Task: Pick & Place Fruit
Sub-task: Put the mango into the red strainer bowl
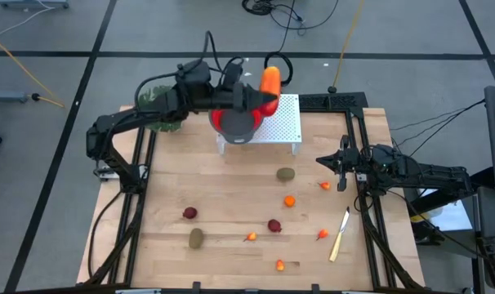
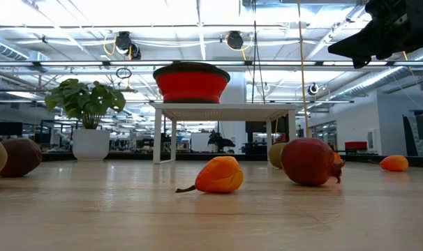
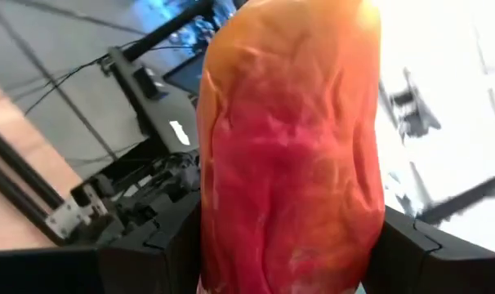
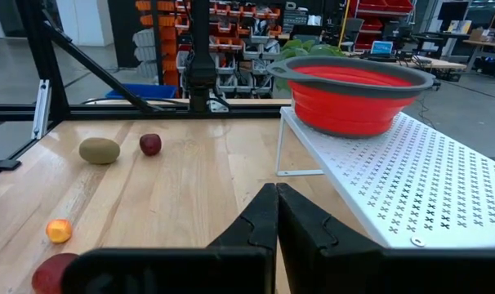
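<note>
The left gripper [image 1: 264, 96] hangs above the red bowl [image 1: 236, 122], its jaws clamped on the long red-orange fruit [image 1: 269, 82], which stands nearly upright between the two dark fingers [image 3: 149, 253] and fills most of the left wrist view. The bowl sits on a white perforated stand [image 1: 284, 122] at the far side of the wooden table [image 1: 231, 253], with a leafy green plant [image 1: 158, 106] just beside it on the left. The other fruit lies scattered over the near half of the table: an olive-brown oval [image 1: 285, 173] near the middle, a second one [image 1: 196, 238] toward the front left, two dark red rounds [image 1: 189, 213], and several small orange and red bits [image 1: 289, 201]. A pale-handled knife [image 1: 340, 235] lies near the table's right edge. The right gripper [image 1: 342, 167] waits at the right edge, well above the wood, its jaws pressed together with nothing between them.
</note>
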